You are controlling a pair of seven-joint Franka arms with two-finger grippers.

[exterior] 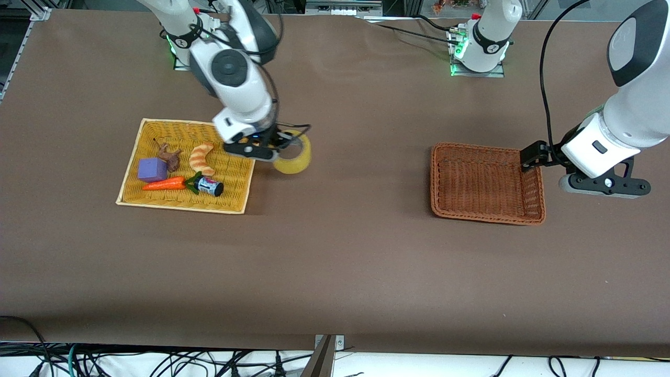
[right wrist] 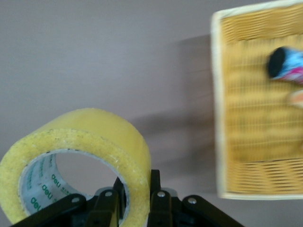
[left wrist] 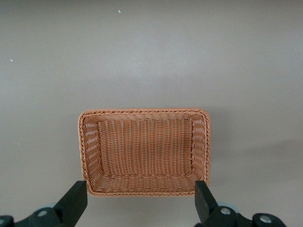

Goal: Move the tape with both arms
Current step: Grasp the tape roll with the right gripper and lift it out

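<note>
Right gripper (exterior: 282, 149) is up in the air over the bare table, just off the yellow tray's (exterior: 157, 131) edge that faces the left arm's end; its fingers (right wrist: 158, 201) pinch the wall of the tape (exterior: 294, 156), one inside the core and one outside; the roll hangs on edge, clear of the table. In the yellow tray: croissant toy (exterior: 202, 158) near the middle; purple block (exterior: 152, 169) and brown figure (exterior: 168, 155) toward the edge at the right arm's end; carrot toy (exterior: 166, 184) and small can (exterior: 210, 186) along the edge nearest the front camera. Left gripper (left wrist: 139, 201) waits over the brown basket's (exterior: 534, 201) edge at the left arm's end; its fingers (left wrist: 73, 201) are spread wide, holding nothing; nothing shows inside the basket.
</note>
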